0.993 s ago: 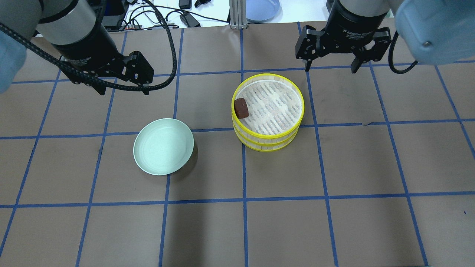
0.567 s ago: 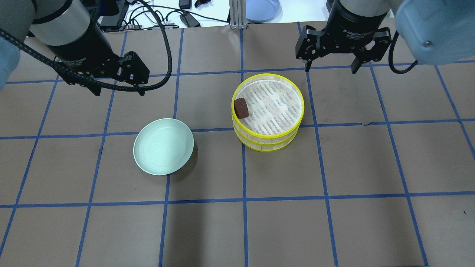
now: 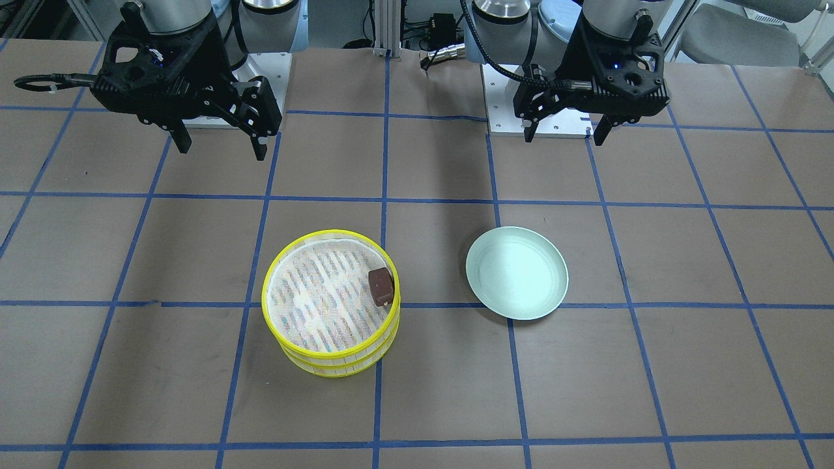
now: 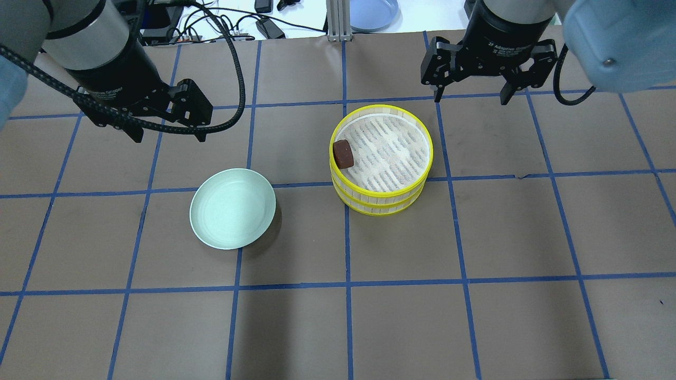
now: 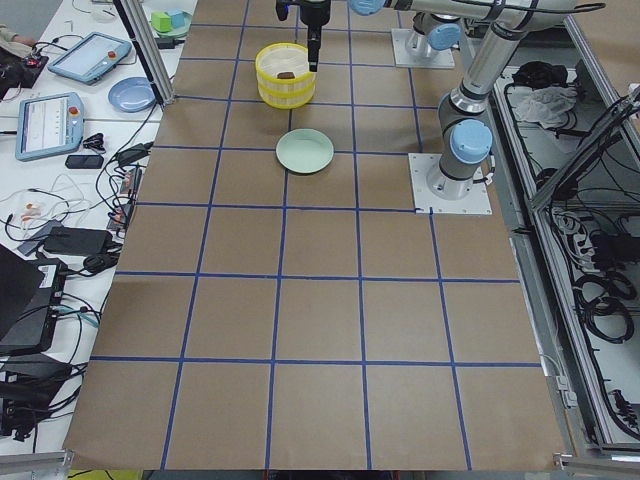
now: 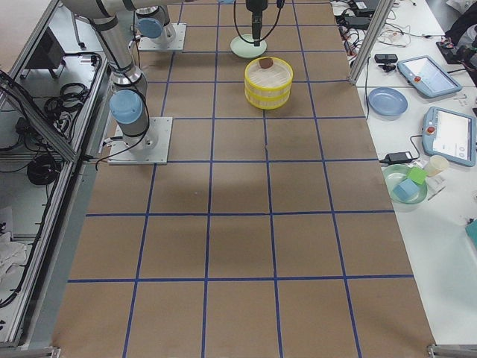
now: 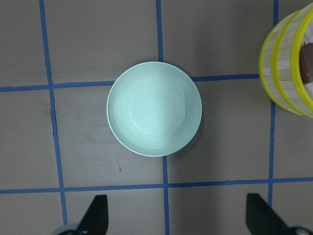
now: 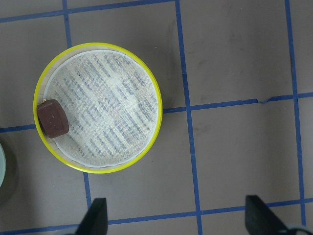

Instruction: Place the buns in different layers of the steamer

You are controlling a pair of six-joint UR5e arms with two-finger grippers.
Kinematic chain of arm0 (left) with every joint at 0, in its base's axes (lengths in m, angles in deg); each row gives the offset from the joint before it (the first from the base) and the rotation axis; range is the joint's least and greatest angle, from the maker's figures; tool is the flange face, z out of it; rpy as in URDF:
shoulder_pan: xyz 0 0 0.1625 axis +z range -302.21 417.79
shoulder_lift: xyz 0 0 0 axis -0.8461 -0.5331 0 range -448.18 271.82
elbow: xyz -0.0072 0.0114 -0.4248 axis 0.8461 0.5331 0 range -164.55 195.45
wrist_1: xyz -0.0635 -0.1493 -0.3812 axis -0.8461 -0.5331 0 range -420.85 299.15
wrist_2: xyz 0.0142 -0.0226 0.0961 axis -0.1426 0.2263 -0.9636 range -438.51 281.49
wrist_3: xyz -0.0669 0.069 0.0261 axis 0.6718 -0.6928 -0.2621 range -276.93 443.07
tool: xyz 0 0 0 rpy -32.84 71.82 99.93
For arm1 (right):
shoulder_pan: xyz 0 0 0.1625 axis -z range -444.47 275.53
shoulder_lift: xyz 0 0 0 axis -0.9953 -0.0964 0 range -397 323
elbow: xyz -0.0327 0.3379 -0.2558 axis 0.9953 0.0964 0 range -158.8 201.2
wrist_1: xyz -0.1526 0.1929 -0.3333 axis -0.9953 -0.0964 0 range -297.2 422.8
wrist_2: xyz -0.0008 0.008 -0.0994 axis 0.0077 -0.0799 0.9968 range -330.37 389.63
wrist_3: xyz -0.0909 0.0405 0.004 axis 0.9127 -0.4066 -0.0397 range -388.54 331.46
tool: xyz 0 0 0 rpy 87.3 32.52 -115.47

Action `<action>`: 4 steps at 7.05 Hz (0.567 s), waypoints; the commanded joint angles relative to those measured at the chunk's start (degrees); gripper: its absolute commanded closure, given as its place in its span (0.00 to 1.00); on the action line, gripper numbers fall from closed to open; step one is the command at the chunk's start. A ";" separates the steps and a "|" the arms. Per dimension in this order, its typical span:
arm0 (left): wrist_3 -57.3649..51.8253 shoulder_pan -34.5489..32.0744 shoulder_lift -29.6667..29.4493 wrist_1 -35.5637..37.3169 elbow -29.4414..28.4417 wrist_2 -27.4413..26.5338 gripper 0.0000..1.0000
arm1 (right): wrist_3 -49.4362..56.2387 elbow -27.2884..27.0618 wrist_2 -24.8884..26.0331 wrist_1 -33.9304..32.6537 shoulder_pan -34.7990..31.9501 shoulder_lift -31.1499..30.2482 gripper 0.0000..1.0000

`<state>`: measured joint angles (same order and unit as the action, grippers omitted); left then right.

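Observation:
The steamer (image 4: 381,196) is two yellow-rimmed trays stacked right of the table's middle; it also shows in the front view (image 3: 331,357). The dark reddish-brown bun (image 4: 343,154) lies in the top tray against its left rim, and also shows in the right wrist view (image 8: 53,119). The pale cream bun is hidden. My left gripper (image 4: 168,136) is open and empty, raised behind the pale green plate (image 4: 232,208). My right gripper (image 4: 470,99) is open and empty, raised behind and to the right of the steamer.
The green plate is empty and sits left of the steamer with a gap between them. A blue dish (image 4: 372,13), cables and an aluminium post (image 4: 335,21) lie beyond the table's far edge. Tablets and small dishes sit on the side bench (image 6: 440,112).
My left gripper has shifted a little to the left, still open. The right gripper, steamer, bun and plate have not moved.

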<state>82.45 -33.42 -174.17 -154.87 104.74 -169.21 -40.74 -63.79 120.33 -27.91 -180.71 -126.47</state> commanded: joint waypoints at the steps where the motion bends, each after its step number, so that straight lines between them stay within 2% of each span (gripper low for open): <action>1: -0.08 0.06 -0.06 -0.11 0.01 -0.09 0.00 | -0.02 0.00 0.09 0.01 0.00 0.00 0.00; 4: -0.08 0.41 -0.23 0.41 0.10 0.08 0.00 | -0.02 0.00 0.00 0.01 0.00 0.00 0.00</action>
<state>82.37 -33.15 -174.31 -154.54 104.78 -169.15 -40.72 -63.79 120.38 -27.90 -180.71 -126.47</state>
